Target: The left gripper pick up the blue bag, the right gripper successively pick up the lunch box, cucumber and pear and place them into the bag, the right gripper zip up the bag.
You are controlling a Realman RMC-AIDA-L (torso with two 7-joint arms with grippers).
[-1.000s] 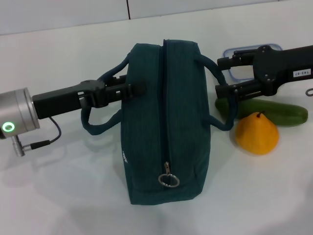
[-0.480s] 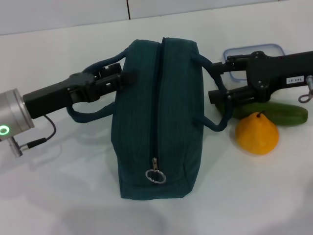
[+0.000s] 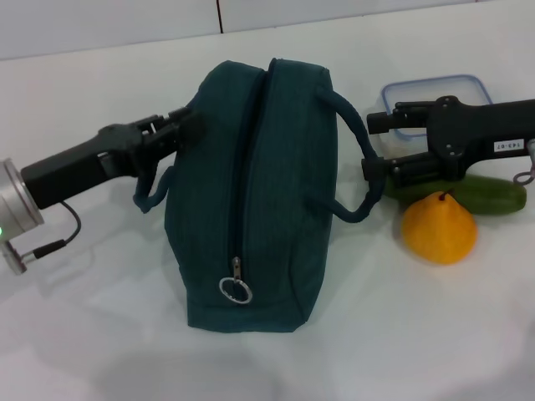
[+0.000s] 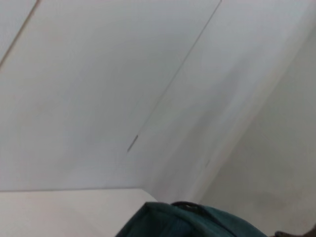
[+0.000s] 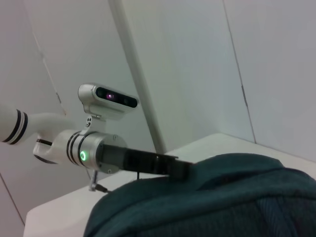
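Blue bag (image 3: pixel 251 192) sits mid-table, zip closed. Left gripper (image 3: pixel 180 125) is closing on its handle; right gripper (image 3: pixel 376 146) fingers spread beside other handle, over lunch box (image 3: pixel 426 88), cucumber (image 3: pixel 493 194), pear (image 3: pixel 439 230).

Bag (image 3: pixel 251 192): dark teal-blue fabric, boxy, two loop handles, one to each side; top zipper shut, its ring pull (image 3: pixel 236 289) at the near end; body tilted.
Lunch box (image 3: pixel 430 90): clear, blue-rimmed lid on, beyond the cucumber, partly hidden.
Cucumber (image 3: pixel 493 194): dark green, lying flat right of the bag.
Pear (image 3: pixel 439 228): yellow-orange, upright, touching the cucumber's near side.
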